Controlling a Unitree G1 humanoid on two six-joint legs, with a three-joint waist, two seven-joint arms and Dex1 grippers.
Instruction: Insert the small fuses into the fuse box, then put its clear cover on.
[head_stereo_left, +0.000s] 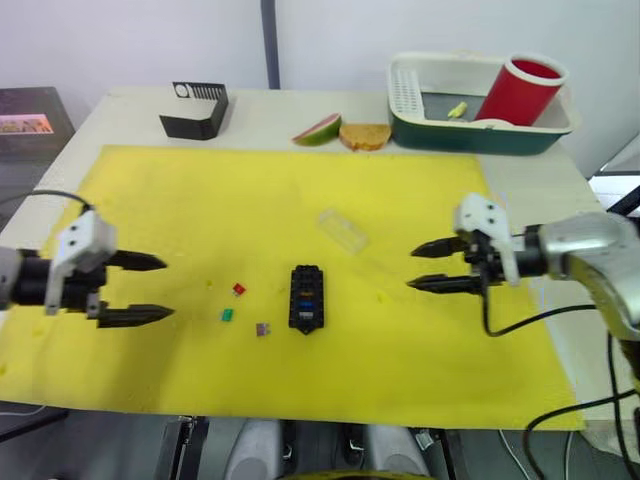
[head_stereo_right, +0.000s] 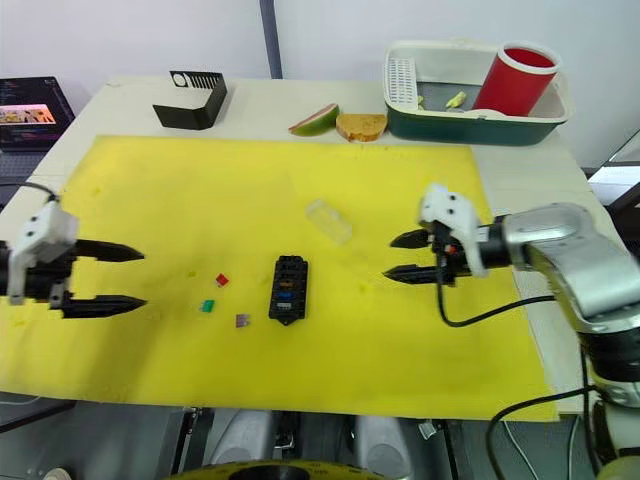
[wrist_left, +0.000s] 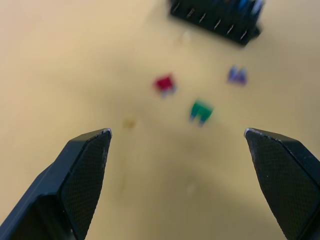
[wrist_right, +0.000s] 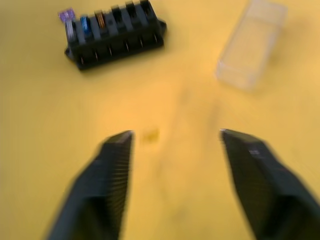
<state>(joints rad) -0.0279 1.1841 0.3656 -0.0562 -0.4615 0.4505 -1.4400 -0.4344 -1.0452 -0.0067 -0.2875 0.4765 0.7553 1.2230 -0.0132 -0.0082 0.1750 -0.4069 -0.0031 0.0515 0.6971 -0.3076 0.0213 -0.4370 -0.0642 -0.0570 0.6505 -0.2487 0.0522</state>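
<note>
The black fuse box (head_stereo_left: 306, 297) lies on the yellow mat (head_stereo_left: 200, 210) near its middle, with blue and amber fuses seated in its slots (wrist_right: 92, 23). Loose on the mat to its left are a red fuse (head_stereo_left: 239, 290), a green fuse (head_stereo_left: 227, 315) and a purple fuse (head_stereo_left: 262, 329). The clear cover (head_stereo_left: 343, 231) rests on the mat just beyond the box. My left gripper (head_stereo_left: 150, 290) is open over the mat's left side, empty. My right gripper (head_stereo_left: 430, 267) is open to the right of the box, empty.
A black slotted stand (head_stereo_left: 196, 109) sits at the back left. A green-and-white basket (head_stereo_left: 480, 130) with a red cup (head_stereo_left: 520, 90) stands at the back right. A fruit slice (head_stereo_left: 318, 130) and a bread piece (head_stereo_left: 365, 135) lie behind the mat.
</note>
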